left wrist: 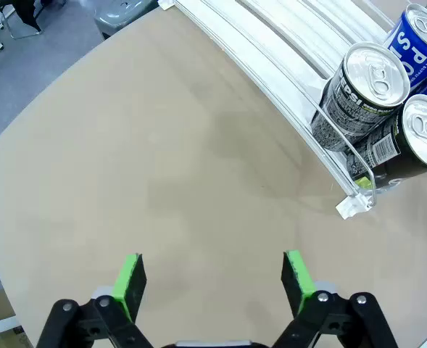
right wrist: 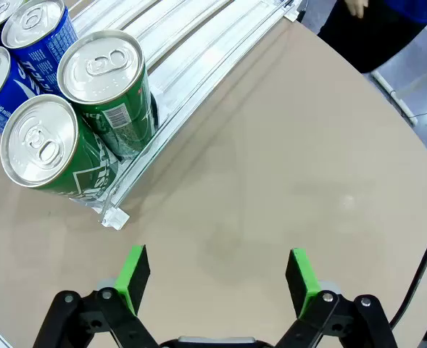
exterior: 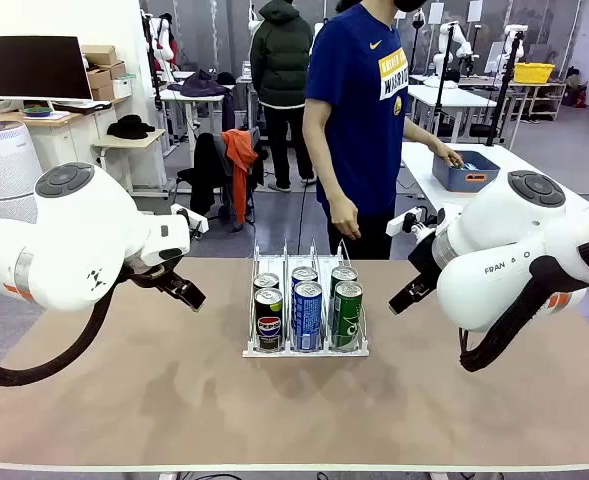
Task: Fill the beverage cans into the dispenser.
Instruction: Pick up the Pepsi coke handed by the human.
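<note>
At nine o'clock of the dispenser (exterior: 305,351): left gripper (exterior: 186,293), spread wide, empty, over bare table (exterior: 124,400). Mid-table in the rack, lanes running twelve to six, all upright: two Pepsi cans (exterior: 268,320), two blue cans (exterior: 306,315) lettered "PO", probably Pocari Sweat, two green cans (exterior: 347,313). At three o'clock: right gripper (exterior: 406,297), spread wide, empty.

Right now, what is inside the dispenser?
The dispenser holds six cans, two per lane: dark Pepsi cans left, blue cans middle, green cans right. In the front view, the front cans cover the rear ones below their tops.
</note>
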{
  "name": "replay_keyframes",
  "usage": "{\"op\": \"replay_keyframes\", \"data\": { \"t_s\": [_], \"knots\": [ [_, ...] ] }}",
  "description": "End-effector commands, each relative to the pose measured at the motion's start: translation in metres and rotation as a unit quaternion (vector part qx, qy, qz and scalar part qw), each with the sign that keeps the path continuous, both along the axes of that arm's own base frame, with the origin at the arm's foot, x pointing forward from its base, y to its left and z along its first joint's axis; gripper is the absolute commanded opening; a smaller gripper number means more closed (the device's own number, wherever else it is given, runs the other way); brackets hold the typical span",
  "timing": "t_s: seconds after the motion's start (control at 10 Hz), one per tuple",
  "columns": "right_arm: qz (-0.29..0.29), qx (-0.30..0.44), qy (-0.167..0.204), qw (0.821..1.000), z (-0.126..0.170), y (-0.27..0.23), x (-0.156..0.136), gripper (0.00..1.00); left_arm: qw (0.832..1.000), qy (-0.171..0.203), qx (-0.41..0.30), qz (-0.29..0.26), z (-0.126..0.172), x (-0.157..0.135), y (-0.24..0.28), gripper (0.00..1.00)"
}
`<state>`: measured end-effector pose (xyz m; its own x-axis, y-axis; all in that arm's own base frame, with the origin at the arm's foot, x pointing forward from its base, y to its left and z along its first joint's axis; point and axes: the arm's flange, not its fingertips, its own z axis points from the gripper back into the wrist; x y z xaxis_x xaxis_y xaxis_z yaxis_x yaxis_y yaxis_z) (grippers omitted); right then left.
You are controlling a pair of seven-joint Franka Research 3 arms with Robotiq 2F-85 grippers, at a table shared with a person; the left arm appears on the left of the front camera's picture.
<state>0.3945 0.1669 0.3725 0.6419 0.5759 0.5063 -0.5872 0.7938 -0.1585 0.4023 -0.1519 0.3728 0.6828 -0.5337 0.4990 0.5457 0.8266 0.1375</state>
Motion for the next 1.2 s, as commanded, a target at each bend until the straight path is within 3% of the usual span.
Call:
{"op": "replay_keyframes", "data": {
  "t_s": [0.0, 1.1],
  "knots": [
    [0.000, 0.000, 0.000, 1.000, 0.0000, 0.0000, 0.0000, 1.00, 1.000, 0.000, 0.000, 0.000, -0.0001, 0.0000, 0.0000, 1.00],
    [0.000, 0.000, 0.000, 1.000, 0.0000, 0.0000, 0.0000, 1.00, 1.000, 0.000, 0.000, 0.000, -0.0001, 0.0000, 0.0000, 1.00]
  ]
}}
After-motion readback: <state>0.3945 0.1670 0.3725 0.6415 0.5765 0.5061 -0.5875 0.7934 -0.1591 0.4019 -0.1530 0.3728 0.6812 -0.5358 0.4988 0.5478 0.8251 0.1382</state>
